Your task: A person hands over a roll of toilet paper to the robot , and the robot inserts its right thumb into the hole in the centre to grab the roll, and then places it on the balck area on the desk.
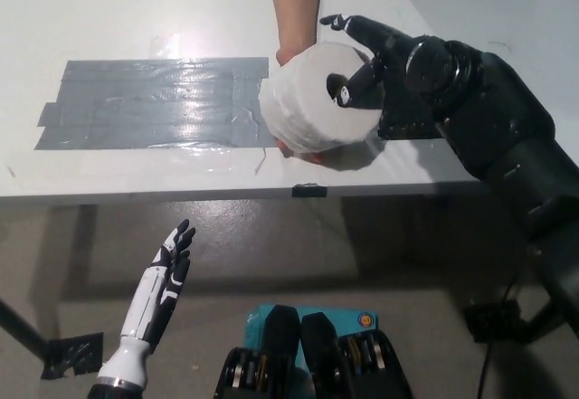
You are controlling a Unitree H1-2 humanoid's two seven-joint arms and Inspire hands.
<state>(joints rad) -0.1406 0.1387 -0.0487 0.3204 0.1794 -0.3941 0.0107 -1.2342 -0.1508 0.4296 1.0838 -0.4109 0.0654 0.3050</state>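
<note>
A person's hand (296,5) reaches in from the far side and holds a white toilet paper roll (303,105) just above the white desk (136,10), hole facing my right hand. My black right hand (375,55) is against the roll's face. Its thumb is in the centre hole, and its fingers (348,26) stretch apart over the roll's top rim without closing. The person's fingers still show under the roll. A small black patch (412,128) on the desk lies right of the roll, mostly hidden by my right arm. My white left hand (161,295) rests open at lower left, below the desk edge.
A wide grey taped area (154,100) covers the desk left of the roll. The desk's front edge (181,189) runs across the middle of the picture, with floor below it. A dark table foot (72,354) shows at lower left.
</note>
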